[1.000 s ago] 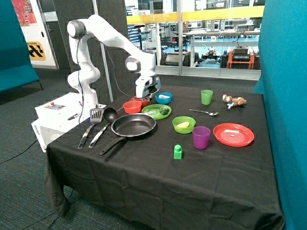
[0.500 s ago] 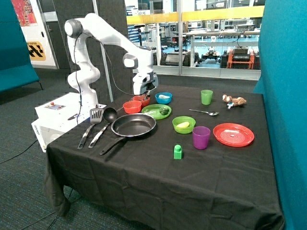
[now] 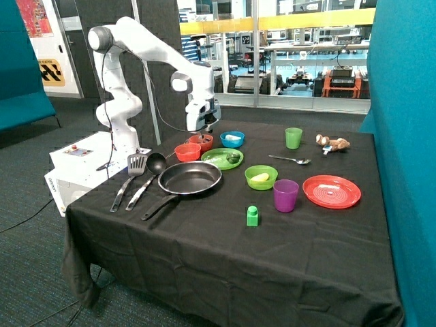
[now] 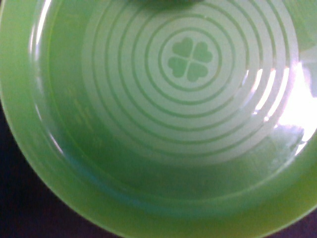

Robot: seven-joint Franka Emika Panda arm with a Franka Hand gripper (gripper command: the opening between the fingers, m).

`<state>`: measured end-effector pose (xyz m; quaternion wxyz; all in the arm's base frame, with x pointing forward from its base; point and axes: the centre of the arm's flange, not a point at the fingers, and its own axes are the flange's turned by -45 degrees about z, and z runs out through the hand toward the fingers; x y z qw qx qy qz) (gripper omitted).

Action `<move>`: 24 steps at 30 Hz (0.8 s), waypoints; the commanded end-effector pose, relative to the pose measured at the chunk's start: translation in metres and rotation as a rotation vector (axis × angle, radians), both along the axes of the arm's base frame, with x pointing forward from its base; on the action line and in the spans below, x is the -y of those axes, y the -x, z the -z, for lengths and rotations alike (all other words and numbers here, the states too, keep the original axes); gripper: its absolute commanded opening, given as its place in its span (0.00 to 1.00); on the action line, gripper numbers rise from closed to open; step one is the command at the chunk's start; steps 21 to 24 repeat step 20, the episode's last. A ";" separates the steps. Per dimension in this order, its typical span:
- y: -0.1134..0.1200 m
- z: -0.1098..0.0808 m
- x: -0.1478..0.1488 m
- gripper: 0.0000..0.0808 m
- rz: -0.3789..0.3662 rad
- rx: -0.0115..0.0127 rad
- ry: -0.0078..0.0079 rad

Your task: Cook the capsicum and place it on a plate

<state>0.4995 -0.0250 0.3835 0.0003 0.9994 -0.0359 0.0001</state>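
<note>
The capsicum (image 3: 234,157), small and dark green, lies on the lime-green plate (image 3: 208,162) behind the black frying pan (image 3: 191,178), which holds nothing. My gripper (image 3: 202,131) hangs above the plate, clear of the capsicum. In the wrist view the plate (image 4: 99,163) with its ring pattern and clover mark fills the picture. A dark green sliver (image 4: 163,2) at that picture's edge may be the capsicum.
A blue bowl (image 3: 232,139) stands behind the plate. A lime-green bowl (image 3: 261,176) with a yellow piece, a purple cup (image 3: 285,195), a red ridged plate (image 3: 331,191) and a green block (image 3: 253,216) lie further along. A spatula (image 3: 129,178) and ladle (image 3: 146,177) rest beside the pan.
The arm has barely moved sideways, and the gripper has risen a little. The capsicum stays on the plate.
</note>
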 end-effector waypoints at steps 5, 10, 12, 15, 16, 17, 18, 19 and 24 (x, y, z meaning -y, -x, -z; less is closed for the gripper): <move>0.007 -0.002 0.008 0.68 -0.019 -0.0001 -0.0006; 0.007 -0.007 0.014 0.67 -0.044 -0.0001 -0.0006; 0.007 -0.008 0.015 0.67 -0.061 -0.0001 -0.0006; 0.008 -0.010 0.013 0.67 -0.078 -0.0001 -0.0006; 0.008 -0.011 0.012 0.67 -0.082 -0.0001 -0.0006; 0.008 -0.012 0.012 0.67 -0.085 -0.0001 -0.0006; 0.008 -0.012 0.011 0.67 -0.085 -0.0001 -0.0006; 0.008 -0.013 0.011 0.67 -0.091 -0.0001 -0.0006; 0.009 -0.014 0.010 0.67 -0.099 -0.0001 -0.0006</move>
